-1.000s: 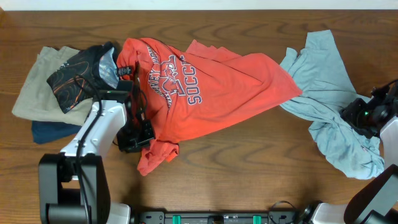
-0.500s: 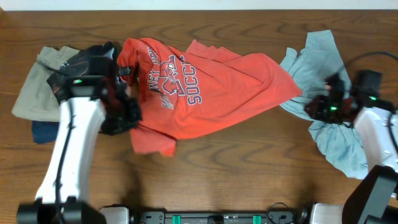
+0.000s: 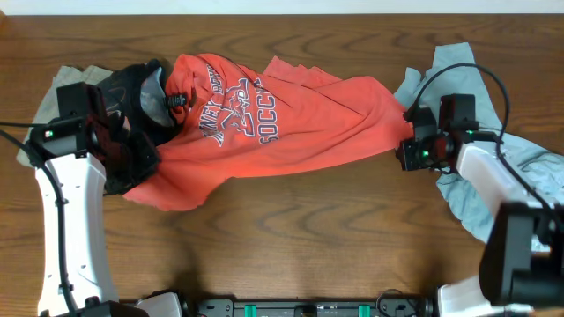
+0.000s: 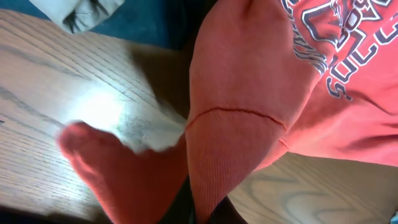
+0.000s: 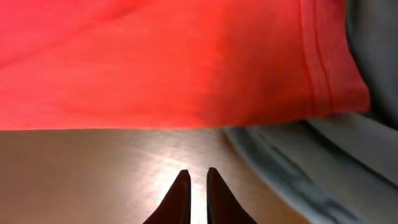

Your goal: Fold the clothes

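Coral-red T-shirt (image 3: 291, 123) stretched left-right, lettering tilted; left tool (image 3: 132, 163) pinching its left end; right tool (image 5: 194, 177) narrow, empty.

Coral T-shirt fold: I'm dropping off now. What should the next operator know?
Left gripper: shut on the coral T-shirt at its lower-left corner.
Right gripper: nearly shut, empty, over bare table just short of the T-shirt's right hem.
Blue-grey shirt: crumpled at right.
Done: nothing folded.
Left: grip the hem, spread, fold both.

coral T-shirt (image 4: 242, 124): bunched, seam across | lettering (image 4: 348, 68) upper right | wood table (image 4: 56, 81) beneath | beige garment (image 4: 81, 9) top-left
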You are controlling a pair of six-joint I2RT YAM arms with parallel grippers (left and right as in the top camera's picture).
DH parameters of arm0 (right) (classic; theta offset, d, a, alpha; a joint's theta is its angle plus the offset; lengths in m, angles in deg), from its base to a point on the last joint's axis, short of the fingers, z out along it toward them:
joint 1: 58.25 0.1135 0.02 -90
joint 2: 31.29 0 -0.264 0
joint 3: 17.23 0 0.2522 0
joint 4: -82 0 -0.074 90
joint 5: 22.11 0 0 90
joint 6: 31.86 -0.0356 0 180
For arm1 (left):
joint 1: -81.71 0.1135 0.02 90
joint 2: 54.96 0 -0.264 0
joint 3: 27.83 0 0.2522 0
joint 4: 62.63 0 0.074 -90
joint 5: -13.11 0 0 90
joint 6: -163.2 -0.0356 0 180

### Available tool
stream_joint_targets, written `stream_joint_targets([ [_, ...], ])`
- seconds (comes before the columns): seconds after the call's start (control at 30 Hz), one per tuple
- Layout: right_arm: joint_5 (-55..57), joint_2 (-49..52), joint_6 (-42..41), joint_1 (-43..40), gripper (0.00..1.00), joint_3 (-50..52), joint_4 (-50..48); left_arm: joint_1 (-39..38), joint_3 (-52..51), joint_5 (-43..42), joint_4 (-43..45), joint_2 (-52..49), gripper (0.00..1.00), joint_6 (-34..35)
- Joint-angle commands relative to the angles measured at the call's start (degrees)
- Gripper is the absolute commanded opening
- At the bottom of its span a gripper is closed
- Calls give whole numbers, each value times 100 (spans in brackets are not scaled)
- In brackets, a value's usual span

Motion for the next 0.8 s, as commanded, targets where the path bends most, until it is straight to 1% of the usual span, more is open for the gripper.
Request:
stream_joint_targets([
  [0.0,116,468,105,22,8,72,-236,140,63,20,37,37,6,94],
  [0.1,164,841,103,-42,8,72,-664,190,63,15,31,37,6,94],
  [0.17,485,1019,17,-103,8,72,-973,188,63,11,26,37,6,94],
  [0.27,1532,1185,-479,-260,8,72,-1449,188,63,11,2,37,6,94],
  [0.4,2804,1178,-1145,-688,15,7,-1880,188,61,11,-90,37,6,92],
  [0.43,2955,1178,-1237,-855,16,-72,-1888,188,61,11,-114,37,6,92],
  [0.47,3032,1178,-1296,-1012,20,-146,-1880,188,59,11,-140,37,6,92],
  [0.53,3071,1178,-1458,-1419,33,-345,-1805,188,57,11,-177,37,6,92],
  [0.57,3069,1178,-1580,-1626,36,-459,-1718,188,57,11,-195,37,6,92],
  [0.63,3069,1178,-1818,-2011,38,-710,-1438,188,57,11,-219,37,6,92],
  [0.77,2997,1178,-2048,-2557,37,-1239,-737,188,57,11,-260,37,6,90],
])
